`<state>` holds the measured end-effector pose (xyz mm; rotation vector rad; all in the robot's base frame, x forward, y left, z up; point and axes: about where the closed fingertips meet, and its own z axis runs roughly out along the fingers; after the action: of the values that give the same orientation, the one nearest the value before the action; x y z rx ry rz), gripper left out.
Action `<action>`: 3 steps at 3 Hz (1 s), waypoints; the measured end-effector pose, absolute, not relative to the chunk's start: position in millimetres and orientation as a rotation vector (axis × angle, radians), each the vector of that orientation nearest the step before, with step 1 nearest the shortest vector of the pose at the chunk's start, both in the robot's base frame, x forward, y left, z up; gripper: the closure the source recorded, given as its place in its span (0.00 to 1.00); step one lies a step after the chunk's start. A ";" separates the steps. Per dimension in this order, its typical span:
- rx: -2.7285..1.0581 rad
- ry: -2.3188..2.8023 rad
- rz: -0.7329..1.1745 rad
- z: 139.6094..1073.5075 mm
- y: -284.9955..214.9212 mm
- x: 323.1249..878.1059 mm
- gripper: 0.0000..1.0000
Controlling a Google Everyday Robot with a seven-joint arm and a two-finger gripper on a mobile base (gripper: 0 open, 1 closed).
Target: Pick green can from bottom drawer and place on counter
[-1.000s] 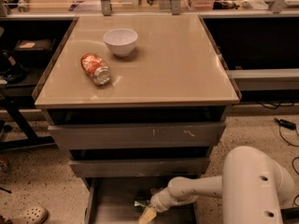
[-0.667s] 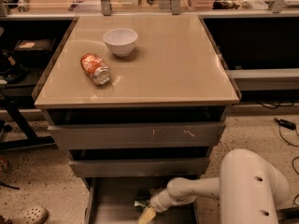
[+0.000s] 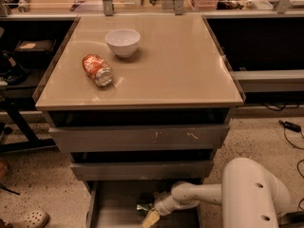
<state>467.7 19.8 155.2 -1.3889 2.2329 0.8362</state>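
Observation:
The green can (image 3: 143, 206) lies in the open bottom drawer (image 3: 113, 207), near its middle, partly hidden by my arm. My gripper (image 3: 151, 216) reaches down into the drawer from the right and sits right at the can, with one pale fingertip (image 3: 151, 219) showing just in front of it. The beige counter (image 3: 175, 65) is above, over two shut upper drawers.
An orange-red can (image 3: 97, 70) lies on its side on the counter's left part. A white bowl (image 3: 122, 42) stands behind it. My white arm body (image 3: 254, 194) fills the lower right. A shoe (image 3: 29, 219) is on the floor at lower left. Cables lie at right.
Almost nothing. The arm shifted very slightly. The gripper stays down in the drawer at the green can.

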 end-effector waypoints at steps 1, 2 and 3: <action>-1.391 2.230 0.841 146.0 19.3 471.4 0.00; -1.350 2.247 0.834 145.0 18.4 462.9 0.00; -1.350 2.247 0.835 144.3 19.7 459.7 0.18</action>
<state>459.7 19.7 144.3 -1.3503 2.2473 0.8353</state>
